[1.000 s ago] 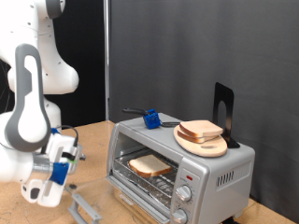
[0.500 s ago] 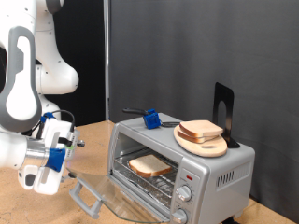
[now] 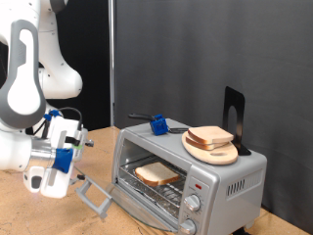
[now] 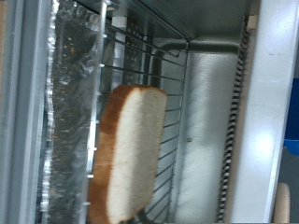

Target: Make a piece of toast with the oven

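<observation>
The gripper (image 3: pixel 61 157) sits at the lower left of the exterior frame, white with blue fittings, just beside the bar handle (image 3: pixel 92 197) of the lowered glass door (image 3: pixel 122 206); whether its fingers are spread or closed cannot be told from either view, and nothing shows between them. To the right stands the oven (image 3: pixel 220 181), silver-grey, with its cavity open. The piece of toast (image 3: pixel 156 174) lies flat on the wire rack (image 3: pixel 168 189) inside (the wrist view looks straight into the cavity at the same slice (image 4: pixel 129 154) on the rack bars (image 4: pixel 173 112)). Two round knobs (image 3: pixel 193 212) sit on the front panel. On the oven's top rest a round wooden board (image 3: pixel 217 152) carrying a stack of bread slices (image 3: pixel 209 136), a blue object (image 3: pixel 156 123) and a black upright stand (image 3: pixel 234 116).
</observation>
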